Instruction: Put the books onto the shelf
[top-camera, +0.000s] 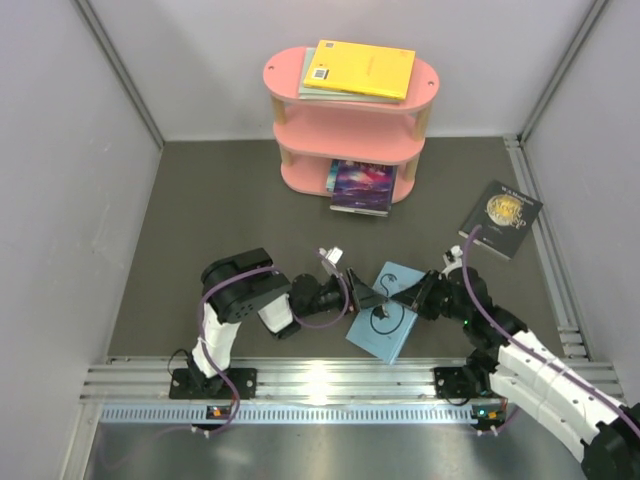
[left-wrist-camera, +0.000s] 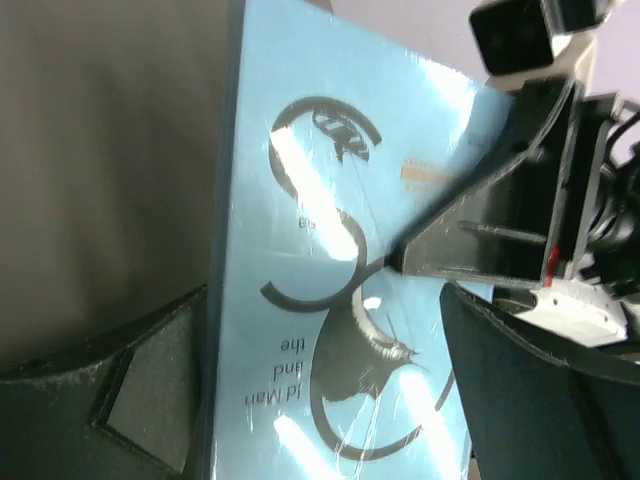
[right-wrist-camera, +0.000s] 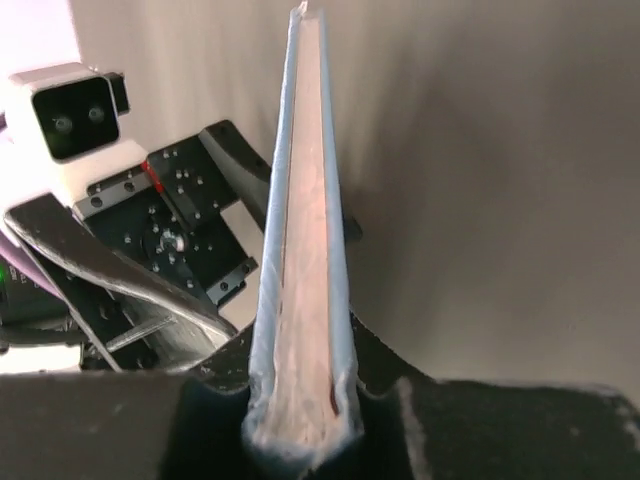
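Underneath, dark grey counter (top-camera: 200, 220), walled on three sides. At its far middle, pink three-tier shelf (top-camera: 345, 128) with oval boards and light wooden posts. On the top board, bright yellow book (top-camera: 365, 68) lying flat over a pale grey-green book (top-camera: 306, 88), only a strip of the latter showing at the left. On the bottom board, navy-and-purple book (top-camera: 362, 180), flat, jutting out past the board's front edge. Well apart from the shelf, to the right on the counter, black book with gold emblem (top-camera: 500, 218), flat, cover up.

Near the middle, between the two arms, light blue book (top-camera: 385, 315) with a dark swirl on its cover, not on the shelf. Clamped at its right side by the right end effector (top-camera: 395, 293); in the right wrist view, page edge pinched between both fingers (right-wrist-camera: 215, 365) and running straight away from the camera. Cannot tell whether the book's near corner touches the counter.

Just beside the book's left edge, left end effector (top-camera: 356, 290), spread wide, gripping nothing. In the left wrist view, its own two dark fingers far apart at either lower corner, glossy blue cover filling the middle. Smallest, white wrist camera (right-wrist-camera: 70, 115) on the left arm, facing the right one.
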